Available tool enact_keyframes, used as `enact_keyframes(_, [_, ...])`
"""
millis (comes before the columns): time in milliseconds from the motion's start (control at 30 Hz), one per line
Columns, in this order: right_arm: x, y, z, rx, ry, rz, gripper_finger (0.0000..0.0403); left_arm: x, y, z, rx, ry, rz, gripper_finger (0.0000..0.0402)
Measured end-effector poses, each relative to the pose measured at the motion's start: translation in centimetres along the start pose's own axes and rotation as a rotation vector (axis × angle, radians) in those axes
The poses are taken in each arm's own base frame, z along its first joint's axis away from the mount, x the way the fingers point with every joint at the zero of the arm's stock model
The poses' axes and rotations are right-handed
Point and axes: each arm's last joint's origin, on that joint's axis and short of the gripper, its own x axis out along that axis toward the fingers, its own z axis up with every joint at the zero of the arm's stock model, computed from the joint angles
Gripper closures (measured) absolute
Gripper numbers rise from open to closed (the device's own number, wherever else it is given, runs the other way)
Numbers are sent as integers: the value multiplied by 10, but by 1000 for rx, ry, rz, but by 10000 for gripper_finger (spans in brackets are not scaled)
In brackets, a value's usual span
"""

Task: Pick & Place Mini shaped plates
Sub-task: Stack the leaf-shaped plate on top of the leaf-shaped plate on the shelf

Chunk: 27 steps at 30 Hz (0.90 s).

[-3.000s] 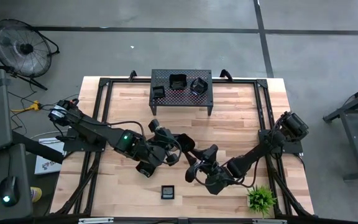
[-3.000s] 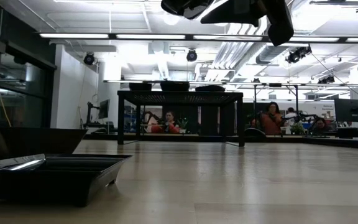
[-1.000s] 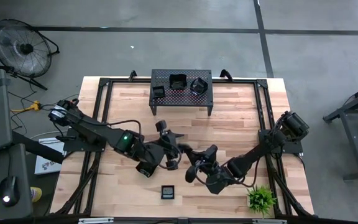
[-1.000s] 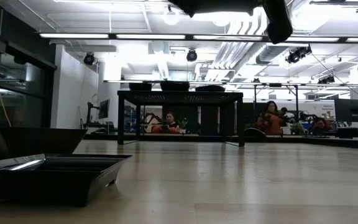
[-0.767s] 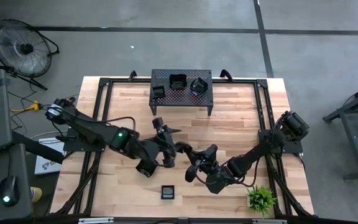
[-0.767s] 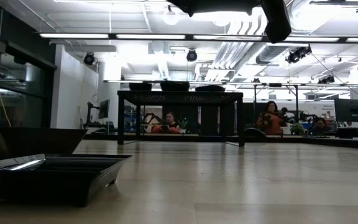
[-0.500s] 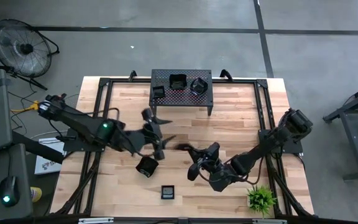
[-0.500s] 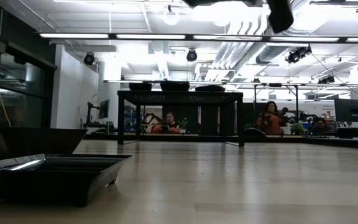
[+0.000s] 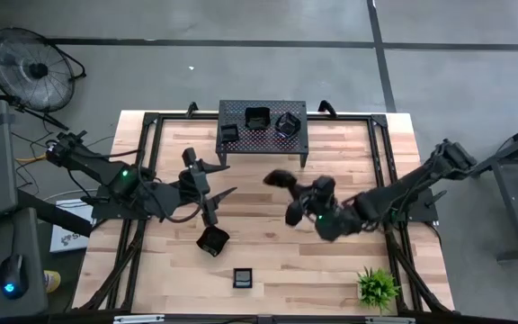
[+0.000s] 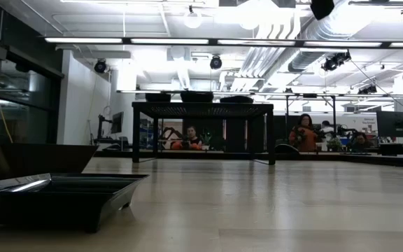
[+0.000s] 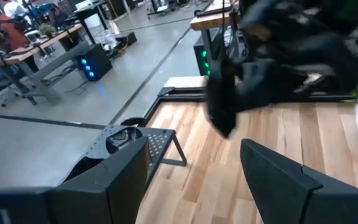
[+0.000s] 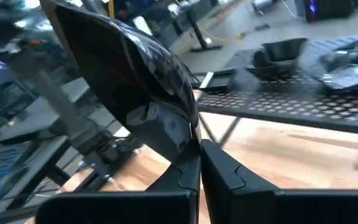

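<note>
High view, right tool (image 9: 288, 193): above the table's middle, just in front of the stand, closed on a mini plate (image 9: 277, 178) that sticks out toward the left arm.
High view, left tool (image 9: 218, 180): fingers spread wide, holding nothing, left of centre.
High view, other plates: three on the perforated stand (image 9: 262, 141) at the far edge; a rounded plate (image 9: 212, 240) and a small square plate (image 9: 243, 277) near the front edge, the rounded one just below the left tool.
High view, open room: bare table (image 9: 349, 162) right of the stand; a potted plant (image 9: 378, 287) at the front right corner.
Low view: a dark plate (image 10: 54, 199) close at the left; the stand far across bare wood.
Left wrist view: fingers (image 11: 123, 177) wide apart, table beyond.
Right wrist view: the glossy held plate (image 12: 135, 56) stands on edge, its lower rim pinched between the closed fingers.
</note>
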Motion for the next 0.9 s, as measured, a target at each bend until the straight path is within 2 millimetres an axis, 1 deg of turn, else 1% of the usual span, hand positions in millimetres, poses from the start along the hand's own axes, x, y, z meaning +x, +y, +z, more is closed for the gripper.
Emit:
enact_keyframes(133, [10,-23,32,55,68,-60,403,-1,-2,0,3,-2,-9,153])
enact_keyframes(300, [29,-58,67,113,175,-167,403,1,-4,-1,7,2,3,153])
enact_keyframes(400, [42,-75,86,177,228,-196,403,1,-3,-1,8,0,32,153])
enact_keyframes(500, [58,-90,100,244,296,-207,403,1,-1,-1,8,-6,98,153])
enact_keyframes(667, [80,-115,121,266,366,-195,403,2,4,0,26,-11,217,153])
enact_keyframes(900, [102,-146,152,293,346,-146,403,24,25,-3,74,47,269,153])
